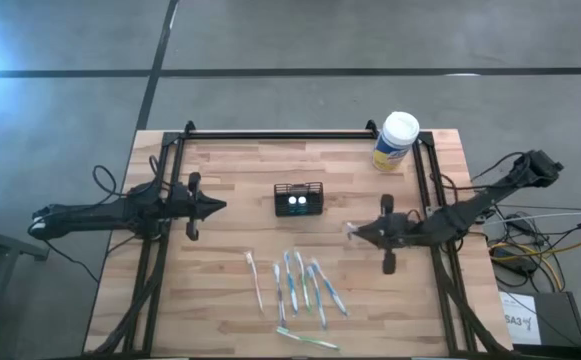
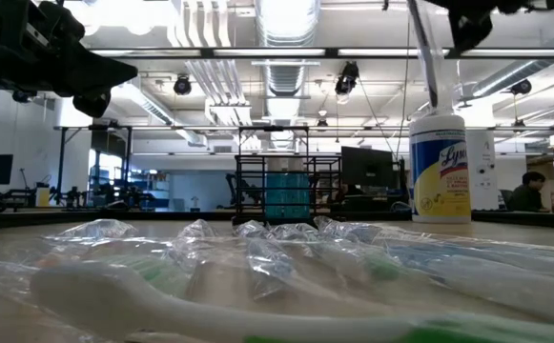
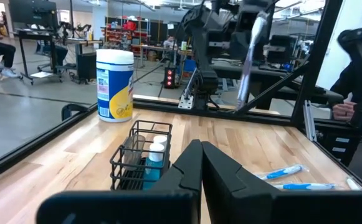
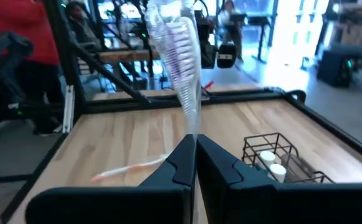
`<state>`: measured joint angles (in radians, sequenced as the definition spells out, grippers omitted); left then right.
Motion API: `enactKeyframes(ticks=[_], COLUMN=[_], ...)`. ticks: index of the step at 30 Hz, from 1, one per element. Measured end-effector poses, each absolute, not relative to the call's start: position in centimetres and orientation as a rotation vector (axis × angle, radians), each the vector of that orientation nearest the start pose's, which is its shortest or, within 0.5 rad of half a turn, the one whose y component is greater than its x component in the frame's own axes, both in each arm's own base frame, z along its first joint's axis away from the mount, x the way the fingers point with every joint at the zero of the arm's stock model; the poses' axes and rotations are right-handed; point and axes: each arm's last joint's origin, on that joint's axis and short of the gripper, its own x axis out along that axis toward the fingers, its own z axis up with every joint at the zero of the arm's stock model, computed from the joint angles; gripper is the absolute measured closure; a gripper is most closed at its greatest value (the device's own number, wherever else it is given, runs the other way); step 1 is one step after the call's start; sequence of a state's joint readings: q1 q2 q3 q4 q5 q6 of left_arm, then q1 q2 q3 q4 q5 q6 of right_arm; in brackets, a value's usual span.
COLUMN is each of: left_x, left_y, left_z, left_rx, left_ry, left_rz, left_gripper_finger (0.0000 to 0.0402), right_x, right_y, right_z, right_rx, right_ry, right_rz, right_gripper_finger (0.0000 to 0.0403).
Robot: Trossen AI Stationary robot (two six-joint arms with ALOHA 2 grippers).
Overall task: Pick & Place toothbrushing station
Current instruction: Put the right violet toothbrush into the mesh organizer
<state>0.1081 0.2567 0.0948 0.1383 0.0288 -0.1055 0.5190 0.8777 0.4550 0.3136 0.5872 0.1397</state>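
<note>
Right gripper [image 4: 193,144] sits at the right of centre in the high view, fingers pressed together on a wrapped toothbrush [image 4: 179,56] that stands up out of its tips, bristles showing through the clear wrap. Over on the left of that frame, the left gripper [image 3: 200,155] hovers with its fingers pressed together on nothing.

The toothbrushing station [image 1: 299,199], a small black wire caddy, stands just above centre in the high view, between the two grippers and touching neither; two white-capped items sit inside.

Below it, a scatter of wrapped toothbrushes [image 1: 300,285] lies on the wooden table [image 1: 220,170].

In the upper right, a yellow wipes canister [image 2: 440,170] with a white lid; its label reads "Ly" and then curves out of sight.

A seated person [image 3: 358,81] shows at the right edge of the left wrist view.
</note>
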Motion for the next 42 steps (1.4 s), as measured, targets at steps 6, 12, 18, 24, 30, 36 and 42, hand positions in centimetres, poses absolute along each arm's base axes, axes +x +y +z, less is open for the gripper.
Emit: enactKeyframes(ticks=[6, 12, 18, 24, 30, 36, 42], left_x=[11.2, 11.2, 11.2, 11.2, 11.2, 11.2, 11.2], left_y=[1.2, 1.2, 1.2, 1.2, 1.2, 1.2, 1.2], left_z=[18.8, 18.8, 18.8, 18.7, 18.7, 18.7, 18.7], left_rx=[-0.107, -0.107, -0.107, -0.108, -0.109, -0.110, -0.110], left_ry=[0.019, 0.019, 0.019, 0.021, 0.021, 0.022, 0.022], left_rz=[0.086, 0.095, 0.105, 0.109, 0.109, 0.109, 0.108], left_gripper_finger=[0.0394, 0.0394, 0.0394, 0.0394, 0.0394, 0.0394, 0.0394], right_x=[14.7, 13.1, 12.7, 12.6, 12.1, 11.9, 11.7], right_y=[6.6, 5.7, 5.5, 5.5, 5.2, 4.9, 4.5], right_z=[22.7, 20.9, 20.0, 19.6, 19.4, 19.4, 19.7], right_rx=[0.096, 0.116, 0.111, 0.082, 0.086, 0.094, 0.090], right_ry=[-0.059, -0.113, -0.107, -0.117, -0.153, -0.175, -0.199], right_rz=[-0.051, -0.046, -0.046, -0.027, -0.031, -0.043, -0.068], right_gripper_finger=[0.0394, 0.0394, 0.0394, 0.0394, 0.0394, 0.0394, 0.0394])
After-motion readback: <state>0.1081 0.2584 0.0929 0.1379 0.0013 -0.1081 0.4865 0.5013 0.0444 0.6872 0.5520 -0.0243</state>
